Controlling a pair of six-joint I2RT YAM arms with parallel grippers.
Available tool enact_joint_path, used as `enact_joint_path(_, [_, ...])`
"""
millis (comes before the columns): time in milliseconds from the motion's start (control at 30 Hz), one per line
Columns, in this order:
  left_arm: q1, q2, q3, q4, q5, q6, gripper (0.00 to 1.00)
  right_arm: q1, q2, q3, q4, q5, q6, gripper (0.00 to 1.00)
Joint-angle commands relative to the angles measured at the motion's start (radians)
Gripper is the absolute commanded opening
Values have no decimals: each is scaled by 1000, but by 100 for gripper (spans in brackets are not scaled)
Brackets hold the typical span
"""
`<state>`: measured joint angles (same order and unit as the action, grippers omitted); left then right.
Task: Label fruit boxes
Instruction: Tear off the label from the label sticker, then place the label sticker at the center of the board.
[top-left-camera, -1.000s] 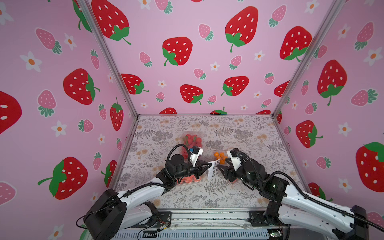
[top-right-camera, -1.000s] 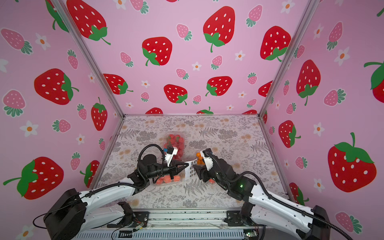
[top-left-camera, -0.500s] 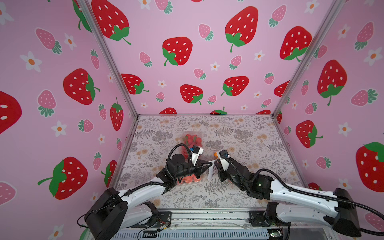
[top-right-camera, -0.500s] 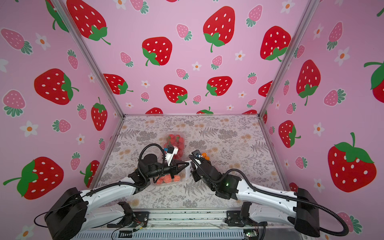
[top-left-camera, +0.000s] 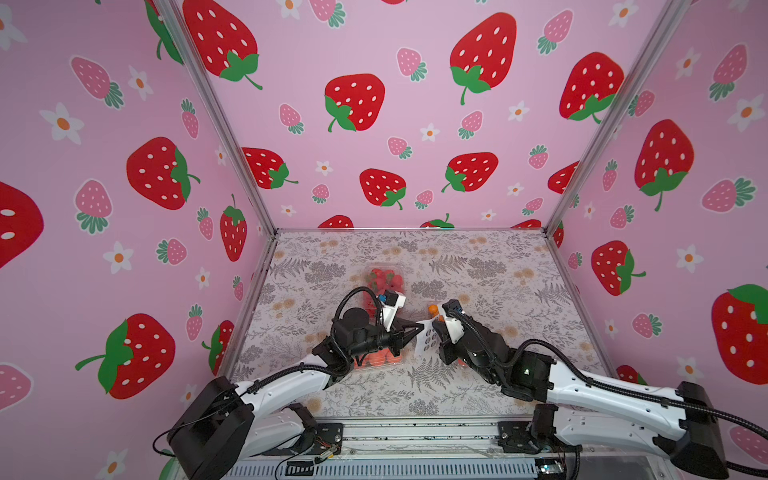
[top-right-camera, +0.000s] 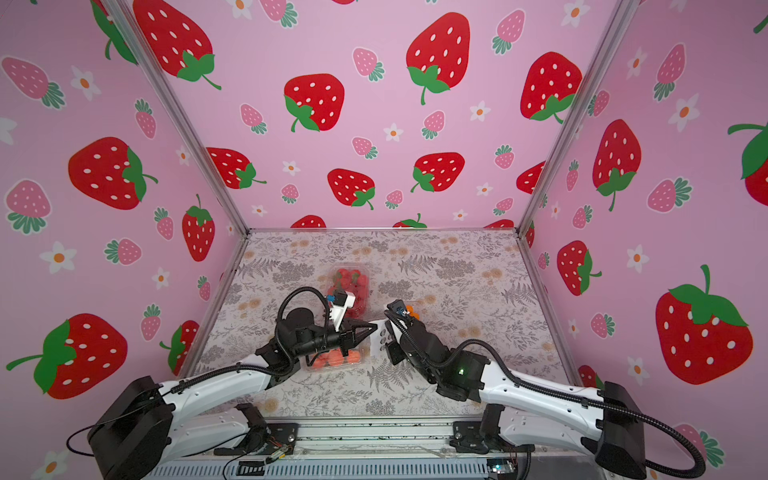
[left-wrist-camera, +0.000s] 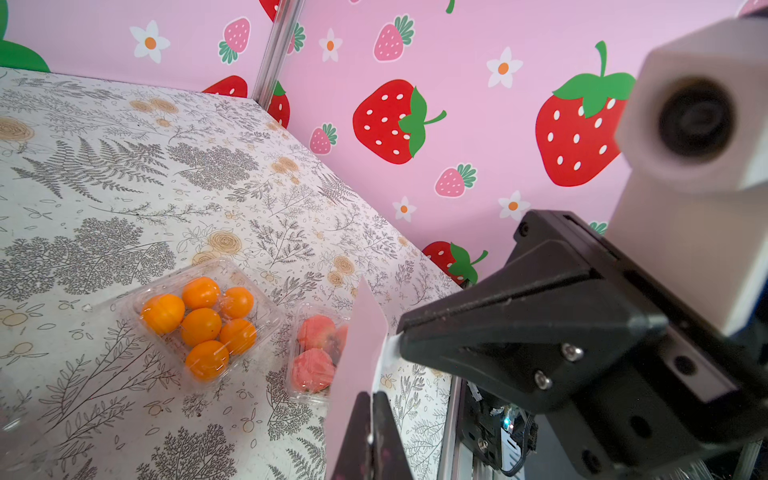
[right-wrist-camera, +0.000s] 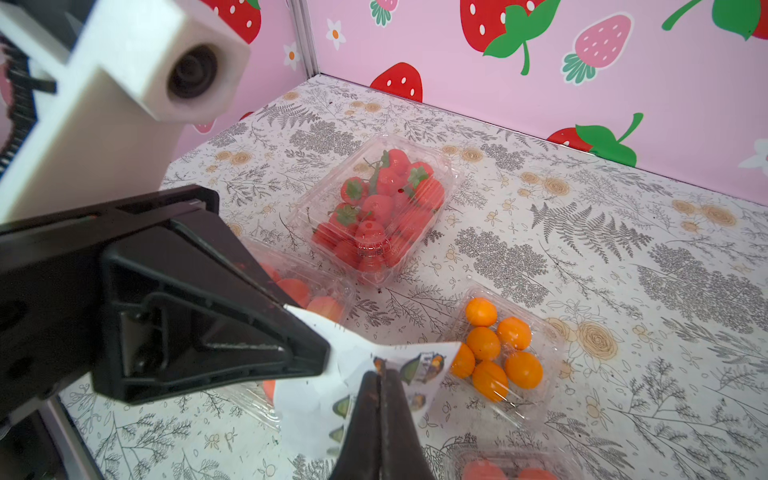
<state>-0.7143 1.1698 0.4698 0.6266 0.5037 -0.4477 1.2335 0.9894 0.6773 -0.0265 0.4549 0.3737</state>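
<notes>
My left gripper (left-wrist-camera: 371, 401) is shut on the white sticker sheet (left-wrist-camera: 357, 353) and holds it up above the table between the arms. In the right wrist view my right gripper (right-wrist-camera: 380, 374) is shut on the sheet's (right-wrist-camera: 311, 399) upper edge, right at a printed sticker, opposite the left gripper (right-wrist-camera: 326, 359). The fruit boxes lie below: strawberries (right-wrist-camera: 382, 208), oranges (right-wrist-camera: 498, 353), a large peach-pink box (right-wrist-camera: 307, 295) half hidden under the left gripper, and a small peach-pink box (left-wrist-camera: 316, 353). Both top views show the sheet (top-left-camera: 428, 338) and the strawberry box (top-right-camera: 349, 286).
The floral-patterned table (top-left-camera: 478, 270) is closed in by pink strawberry-print walls at the back and on both sides. A metal rail (top-left-camera: 415, 432) runs along the front edge by the arm bases. The orange box (top-left-camera: 433, 309) lies just behind the right wrist.
My right gripper has come in to the sheet and gone from open to shut on its edge. The left gripper has kept its hold on the sheet in the same place.
</notes>
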Motion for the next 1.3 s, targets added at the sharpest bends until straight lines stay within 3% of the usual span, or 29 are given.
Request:
enact_joint_path(0, [-4, -25, 29, 7, -12, 0, 0, -16, -53, -33, -50, 11, 26, 0])
enact_joint_path(267, [-4, -9, 26, 13, -2, 2, 0, -33, -135, -52, -78, -34, 6, 0])
enact_joint_path(467, [-6, 1, 38, 0, 1, 3, 0, -51, -124, -60, -20, -136, -28, 0])
enact_joint_path(633, [-10, 53, 80, -134, -99, -87, 0, -71, -113, -17, -55, -78, -49, 0])
enact_joint_path(800, [-97, 162, 164, -347, -191, -182, 0, -134, -84, 46, -101, -67, -75, 0])
enact_joint_path(900, [-105, 199, 142, -324, -181, -232, 0, -176, -42, 49, -103, -108, -70, 0])
enact_joint_path(1200, [-151, 311, 245, -523, -327, -165, 0, -211, 21, 51, -86, -170, -67, 0])
enact_joint_path(1267, [-162, 316, 250, -532, -346, -165, 4, -215, 37, 58, -82, -174, -71, 0])
